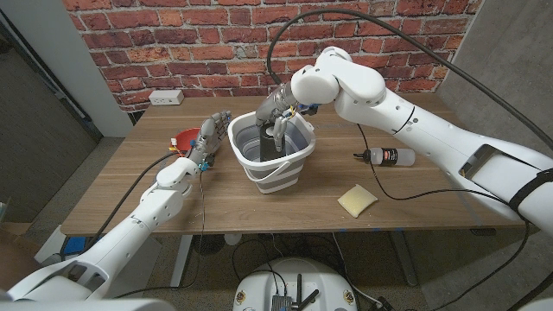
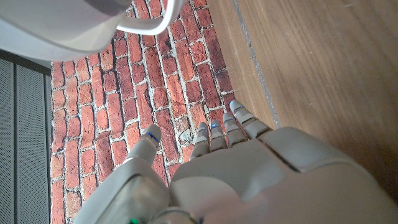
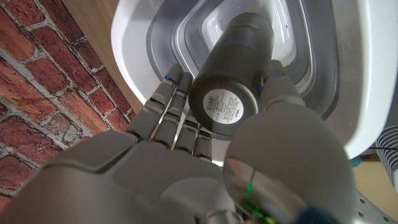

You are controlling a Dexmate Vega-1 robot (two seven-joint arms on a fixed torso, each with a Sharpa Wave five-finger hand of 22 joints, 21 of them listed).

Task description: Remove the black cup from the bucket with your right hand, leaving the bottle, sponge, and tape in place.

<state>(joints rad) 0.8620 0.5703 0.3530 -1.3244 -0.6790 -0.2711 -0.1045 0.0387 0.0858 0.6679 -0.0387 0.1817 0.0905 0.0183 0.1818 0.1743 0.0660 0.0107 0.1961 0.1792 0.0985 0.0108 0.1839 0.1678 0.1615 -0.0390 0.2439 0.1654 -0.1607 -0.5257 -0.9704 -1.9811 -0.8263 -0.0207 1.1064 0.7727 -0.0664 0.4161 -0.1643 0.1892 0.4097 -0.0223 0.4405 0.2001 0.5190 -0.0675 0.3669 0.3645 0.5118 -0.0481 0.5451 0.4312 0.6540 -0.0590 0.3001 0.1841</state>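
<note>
Right hand (image 3: 205, 155) wrapped round black cup (image 3: 231, 93), fingers one side, thumb other; cup inside bucket (image 1: 270, 149), under hand. Risk: smooth wall slips from grip, or cup clips rim on lift, tipping bucket. Left hand (image 1: 206, 142) spread, idle, beside bucket.

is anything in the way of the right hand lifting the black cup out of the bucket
Nothing visible. The right hand already grips the black cup inside the bucket, and the opening above the cup looks free.
</note>
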